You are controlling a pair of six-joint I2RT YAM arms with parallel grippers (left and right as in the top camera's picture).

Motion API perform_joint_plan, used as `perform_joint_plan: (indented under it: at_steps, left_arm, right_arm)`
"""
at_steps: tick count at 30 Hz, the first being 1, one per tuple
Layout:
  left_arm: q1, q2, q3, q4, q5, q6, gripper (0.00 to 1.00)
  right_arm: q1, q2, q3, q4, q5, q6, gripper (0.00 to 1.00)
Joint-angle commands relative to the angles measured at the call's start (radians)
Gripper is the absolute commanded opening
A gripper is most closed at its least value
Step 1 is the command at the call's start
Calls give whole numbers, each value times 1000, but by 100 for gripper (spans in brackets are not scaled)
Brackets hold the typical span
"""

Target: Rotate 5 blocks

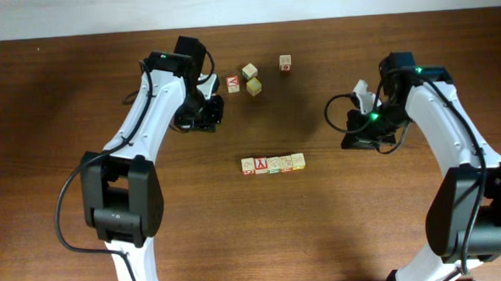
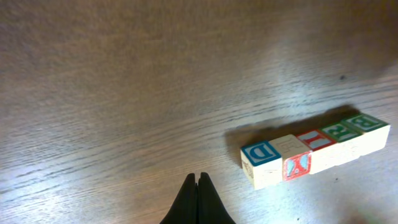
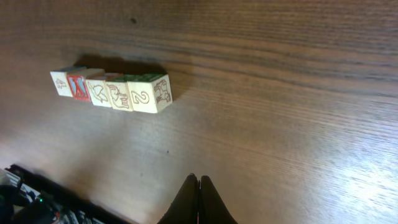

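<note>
1. Left gripper: jaws pressed fully together, nothing between them.
2. Right gripper: jaws also closed tight and empty.
3. Five blocks sit in one straight row on the table, side by side and touching.
4. The row lies ahead and to the right of the left jaws, and ahead and to the left of the right jaws. Neither touches it.
5. Four loose cubes sit close to the right of the left jaws, apart from them and well apart from the row.
6. Progress: no block is gripped or tilted. Faces show letters and pictures, but nothing shows which blocks have been turned.
7. Judgement: either nothing is started or the arms are between turns, and I cannot tell which. The count left is unknown.
</note>
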Motion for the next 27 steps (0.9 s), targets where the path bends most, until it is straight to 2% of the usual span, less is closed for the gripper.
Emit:
perform_joint_plan:
  at_steps: [1,9,19,27]
  left_arm:
    - [-12,16,-5,-20,14,17,0]
    - [-48,16,-38,-29,19,109,0]
    - [-58,16,-82,-19,18,112,0]
    - [-58,16,-82,-15,-35,6,0]
  right_arm:
    - [3,3,-51,45,-35,28,4]
    - [3,3,-96,93,-36,28,4]
    - [54,4,-96,142,-33,47,4]
    - [82,8,-96,177,-20,78,4]
